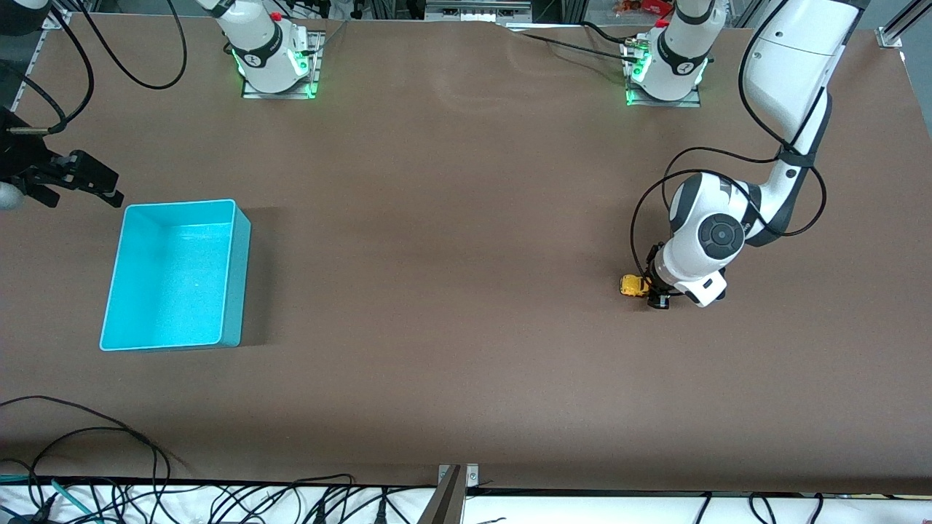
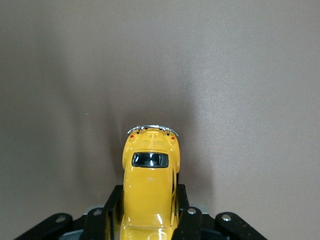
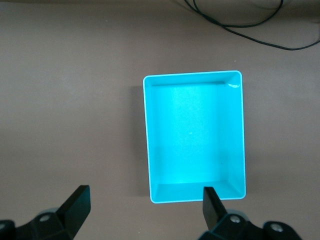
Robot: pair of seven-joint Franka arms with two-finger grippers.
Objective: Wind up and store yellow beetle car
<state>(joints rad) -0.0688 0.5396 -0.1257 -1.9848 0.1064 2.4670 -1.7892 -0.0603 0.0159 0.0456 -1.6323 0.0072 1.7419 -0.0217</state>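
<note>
The yellow beetle car (image 1: pixel 633 285) sits on the brown table toward the left arm's end. My left gripper (image 1: pixel 653 291) is down at the table, its black fingers closed against both sides of the car. In the left wrist view the car (image 2: pixel 150 187) fills the space between the fingers (image 2: pixel 111 210), its chrome bumper pointing away from the wrist. My right gripper (image 1: pixel 84 180) hangs open and empty above the table beside the cyan bin (image 1: pixel 175 273), toward the right arm's end. The right wrist view looks down on the empty bin (image 3: pixel 194 135) between its spread fingers (image 3: pixel 75 207).
Black cables lie along the table's edge nearest the front camera (image 1: pixel 87 437) and near the right arm's base (image 1: pixel 131 65). A cable loops round the left arm's wrist (image 1: pixel 655 196). Both arm bases (image 1: pixel 277 65) stand along the table's edge farthest from the front camera.
</note>
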